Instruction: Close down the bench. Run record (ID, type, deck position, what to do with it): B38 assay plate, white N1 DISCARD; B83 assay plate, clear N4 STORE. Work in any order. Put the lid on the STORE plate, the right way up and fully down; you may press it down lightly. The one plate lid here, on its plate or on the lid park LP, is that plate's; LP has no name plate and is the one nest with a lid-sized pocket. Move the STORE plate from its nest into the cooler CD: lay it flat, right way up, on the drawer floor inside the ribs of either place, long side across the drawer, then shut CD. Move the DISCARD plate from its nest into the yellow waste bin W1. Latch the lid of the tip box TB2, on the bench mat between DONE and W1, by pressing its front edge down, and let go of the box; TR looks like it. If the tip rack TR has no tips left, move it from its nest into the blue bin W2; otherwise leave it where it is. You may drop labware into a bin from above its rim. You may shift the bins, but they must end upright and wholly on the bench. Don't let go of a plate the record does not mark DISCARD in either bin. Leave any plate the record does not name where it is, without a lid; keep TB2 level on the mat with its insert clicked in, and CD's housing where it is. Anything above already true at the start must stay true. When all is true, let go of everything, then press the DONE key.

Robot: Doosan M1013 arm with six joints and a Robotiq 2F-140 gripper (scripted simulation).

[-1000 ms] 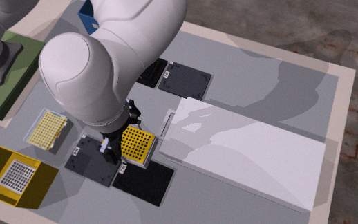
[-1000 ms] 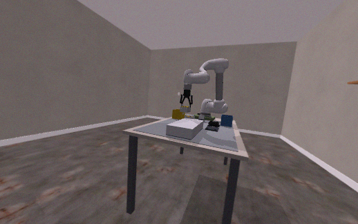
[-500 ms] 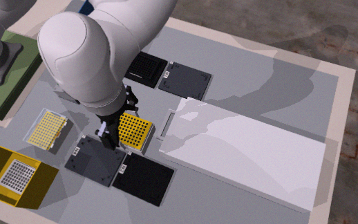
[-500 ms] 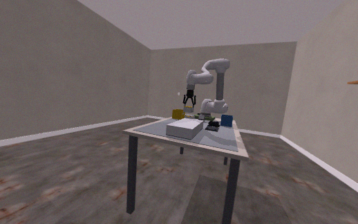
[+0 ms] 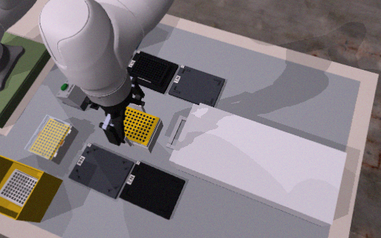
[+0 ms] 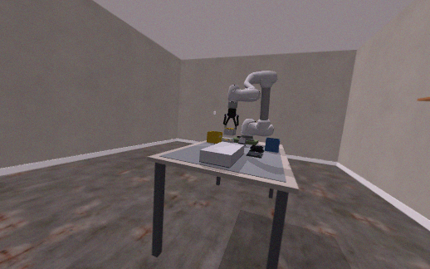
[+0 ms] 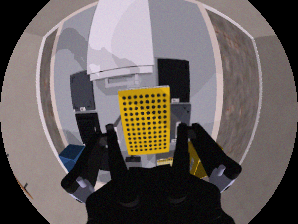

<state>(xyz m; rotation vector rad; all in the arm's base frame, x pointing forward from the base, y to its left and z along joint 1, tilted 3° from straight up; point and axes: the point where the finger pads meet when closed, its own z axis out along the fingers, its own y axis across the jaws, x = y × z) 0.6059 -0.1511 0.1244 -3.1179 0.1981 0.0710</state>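
Observation:
My gripper (image 5: 122, 134) (image 6: 231, 124) (image 7: 145, 118) is shut on the tip rack TR (image 5: 142, 126) (image 7: 144, 120), a yellow block with a grid of dark holes, and holds it in the air above the deck, near the handle end of the cooler CD (image 5: 257, 158) (image 6: 222, 154). The cooler's drawer looks shut. The tip box TB2 (image 5: 49, 137), yellow under a clear lid, stands on the mat between the DONE key (image 5: 64, 87) and the yellow bin W1 (image 5: 34, 200) (image 6: 214, 136). A white assay plate (image 5: 18, 186) lies inside W1. The blue bin W2 (image 6: 272, 144) stands at the far side.
Two dark nests (image 5: 101, 169) (image 5: 152, 189) lie in front of the cooler, and another (image 5: 196, 86) behind it next to a black gridded piece (image 5: 154, 70). My arm's big joint hangs over the back left of the deck.

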